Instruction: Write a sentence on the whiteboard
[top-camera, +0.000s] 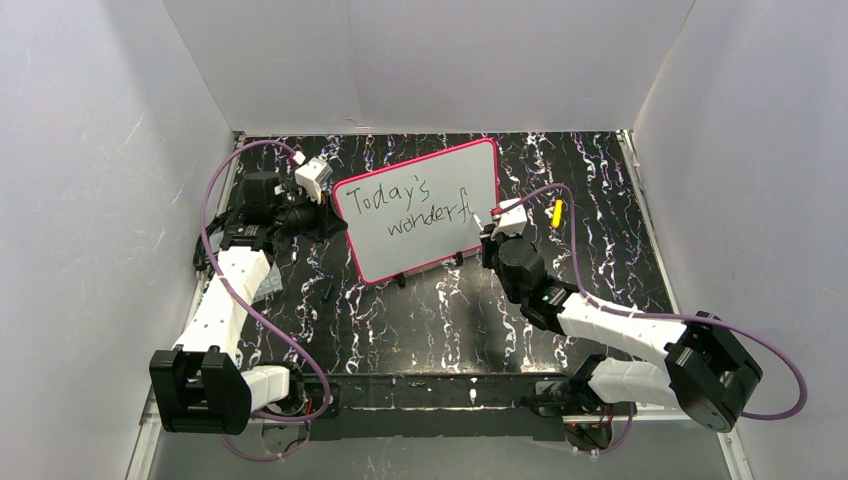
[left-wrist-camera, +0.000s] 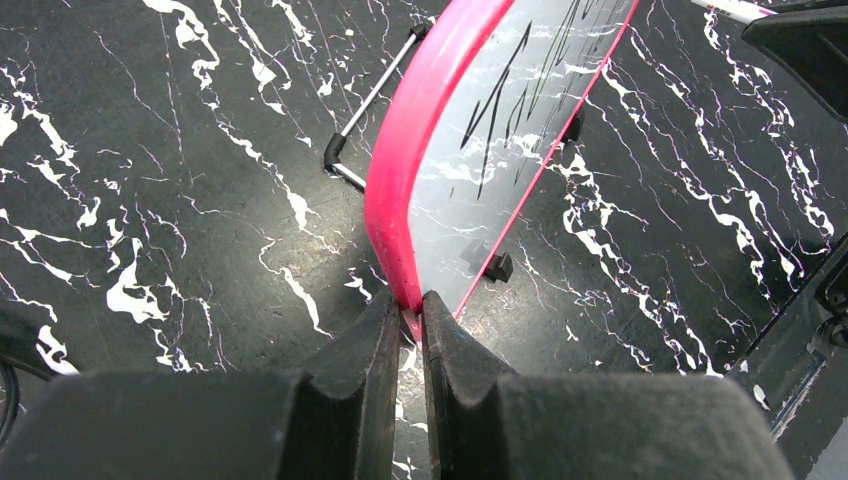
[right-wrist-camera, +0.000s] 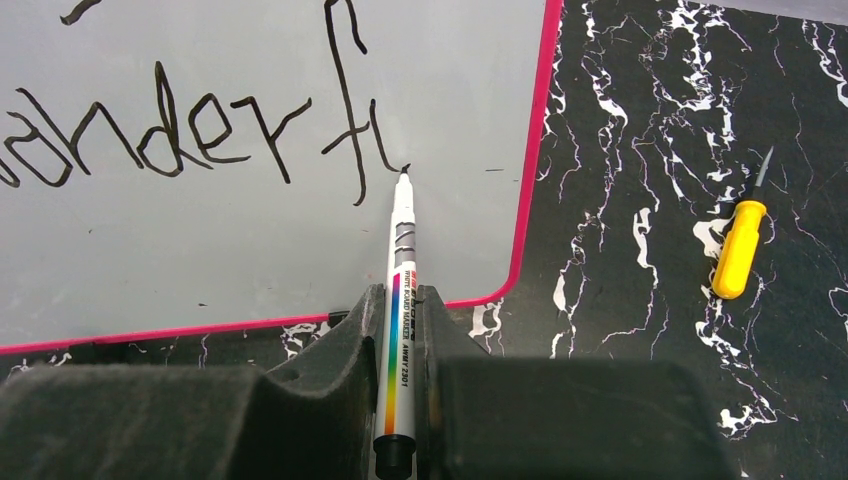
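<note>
The whiteboard (top-camera: 425, 215) stands tilted on its small black feet in the middle of the black marbled table, pink-red frame all round. The sentence (top-camera: 420, 205) reads "Today's" over "wonderf" plus a fresh stroke. My left gripper (left-wrist-camera: 410, 312) is shut on the board's pink left edge (left-wrist-camera: 400, 200); it also shows in the top view (top-camera: 322, 215). My right gripper (right-wrist-camera: 402, 300) is shut on a white marker (right-wrist-camera: 400, 330) with a rainbow stripe. The marker's black tip (right-wrist-camera: 404, 175) touches the board (right-wrist-camera: 200, 240) just right of the "f". In the top view the right gripper (top-camera: 490, 228) is at the board's right lower edge.
A yellow-handled screwdriver (right-wrist-camera: 738, 258) lies on the table right of the board, also seen from the top (top-camera: 557, 213). A small black piece (top-camera: 328, 290) lies near the board's left foot. White walls close in the table on three sides.
</note>
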